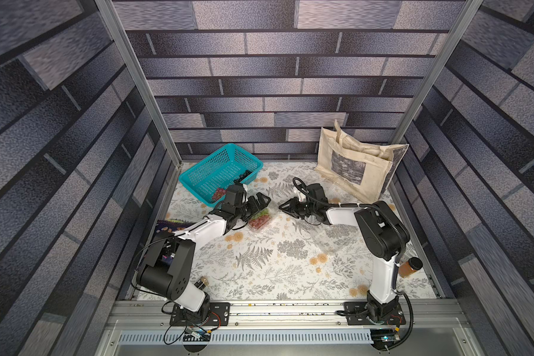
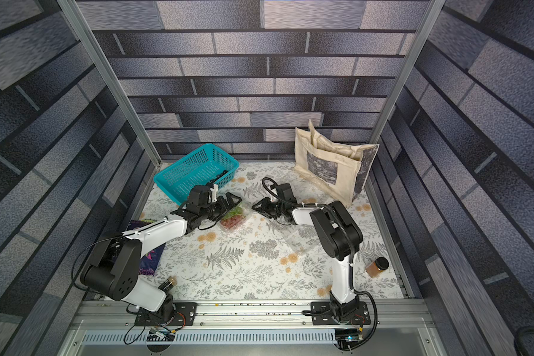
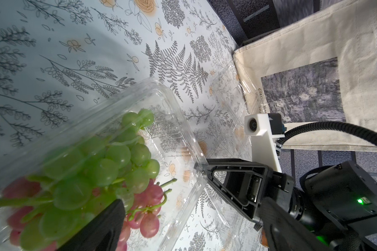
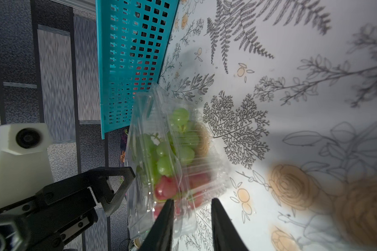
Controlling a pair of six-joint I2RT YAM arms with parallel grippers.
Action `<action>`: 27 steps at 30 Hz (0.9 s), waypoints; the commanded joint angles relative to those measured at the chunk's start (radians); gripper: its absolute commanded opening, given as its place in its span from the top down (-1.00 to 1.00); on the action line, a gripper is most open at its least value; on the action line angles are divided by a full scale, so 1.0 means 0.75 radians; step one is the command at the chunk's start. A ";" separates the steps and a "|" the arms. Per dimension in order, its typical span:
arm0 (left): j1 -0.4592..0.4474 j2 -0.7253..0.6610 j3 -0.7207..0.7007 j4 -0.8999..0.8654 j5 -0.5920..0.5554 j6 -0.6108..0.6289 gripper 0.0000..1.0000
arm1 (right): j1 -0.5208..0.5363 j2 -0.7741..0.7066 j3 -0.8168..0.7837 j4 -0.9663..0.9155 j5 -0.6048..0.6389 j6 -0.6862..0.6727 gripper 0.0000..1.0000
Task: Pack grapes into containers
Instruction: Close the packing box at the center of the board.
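Table cover (image 1: pixel 259 277): white cloth with a fern and flower print, under everything.
Tote bag (image 1: pixel 361 166): beige, upright at the far right corner.
Basket (image 1: pixel 210 175): teal, perforated, far left; holds one red bunch (image 1: pixel 219 193) and a dark bunch (image 1: pixel 244 175).
Snack bag (image 2: pixel 148 262): dark, partly hidden under the left arm.
Filled box (image 1: pixel 261 220): clear clamshell just in front of the basket, lid raised.
Spare boxes: one beside the tote (image 3: pixel 229 104), one partly under the right arm (image 1: pixel 327 237).
Left gripper (image 1: pixel 261 205): jaws wide apart, holding nothing, over the filled box and hiding part of it from above.
Right gripper (image 4: pixel 192 202): jaws narrowly apart at the box's right edge; no firm pinch visible.
Green grapes (image 3: pixel 109 165): in the filled box, on top.
Red grapes (image 3: pixel 148 217): beneath them, same box.
Spice jar (image 1: pixel 409 266): brown, standing by the right edge.
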 commanded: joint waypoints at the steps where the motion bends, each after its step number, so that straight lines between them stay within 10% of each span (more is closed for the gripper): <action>1: -0.013 -0.021 -0.041 -0.038 -0.028 0.018 -1.00 | -0.005 0.028 0.027 0.055 -0.032 0.013 0.45; 27: -0.026 0.008 -0.064 -0.021 -0.036 0.023 -1.00 | 0.012 0.137 -0.047 0.272 -0.043 0.129 0.56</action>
